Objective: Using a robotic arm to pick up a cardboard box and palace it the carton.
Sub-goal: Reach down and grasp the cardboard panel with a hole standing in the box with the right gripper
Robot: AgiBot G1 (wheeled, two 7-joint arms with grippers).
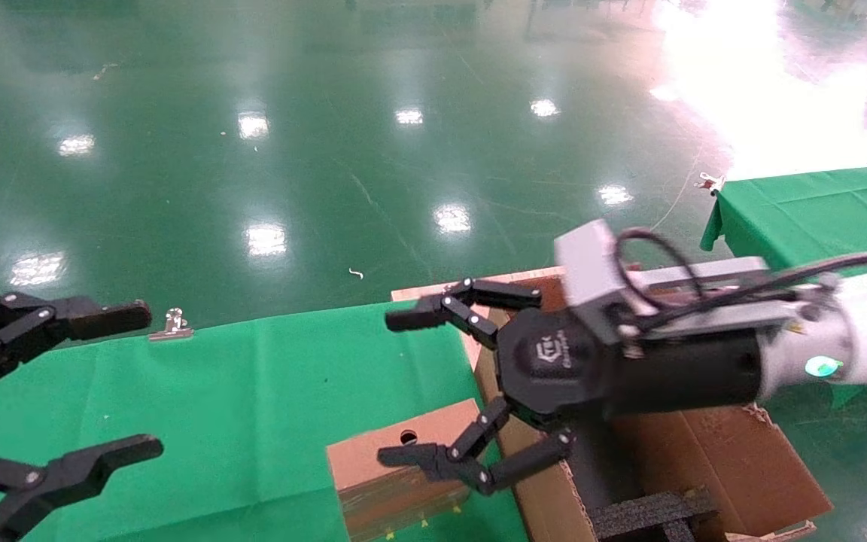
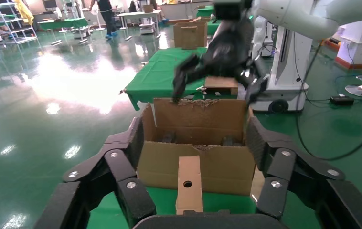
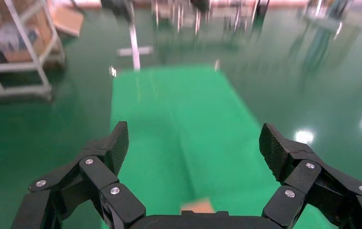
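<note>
Both grippers gape empty: our right gripper (image 1: 403,388) hovers mid-frame above the cardboard box (image 1: 396,470) at bottom centre; our head and left wrist views show inside the carton (image 2: 196,138).

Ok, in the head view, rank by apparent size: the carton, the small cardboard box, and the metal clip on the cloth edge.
1. carton, largest, though the right gripper and its arm cover part of it.
2. cardboard box, clearly smaller; its lower end is cut off by the frame.
3. metal clip, smallest by far.
</note>
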